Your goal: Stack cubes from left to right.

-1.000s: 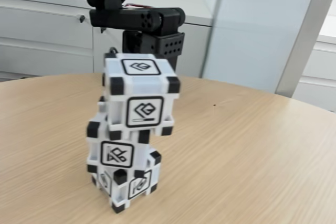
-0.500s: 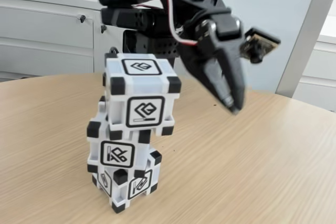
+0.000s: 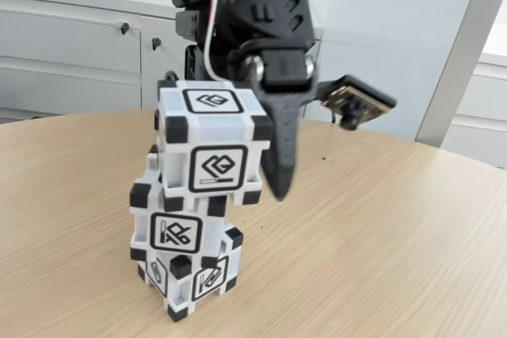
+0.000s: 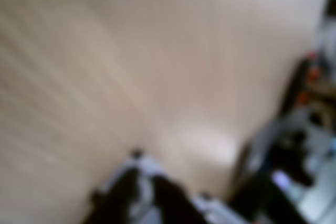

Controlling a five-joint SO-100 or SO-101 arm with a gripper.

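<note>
All 3 cubes (image 3: 198, 195) stand stacked on the bench (image 3: 380, 235), so nothing needs holding; the gripper (image 3: 279, 187) hangs just right, jaws closed, empty

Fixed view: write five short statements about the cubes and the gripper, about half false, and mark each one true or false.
1. Three cubes stand in one stack on the wooden table. True.
2. The top cube sits squarely in line with the middle cube. False: it is offset to the right and overhangs it.
3. The gripper holds the top cube. False: its fingers point down beside that cube, on its right, with nothing between them.
4. The bottom cube is turned corner-on to the camera. True.
5. A fourth cube lies loose on the table to the right of the stack. False: the table there is bare.
</note>
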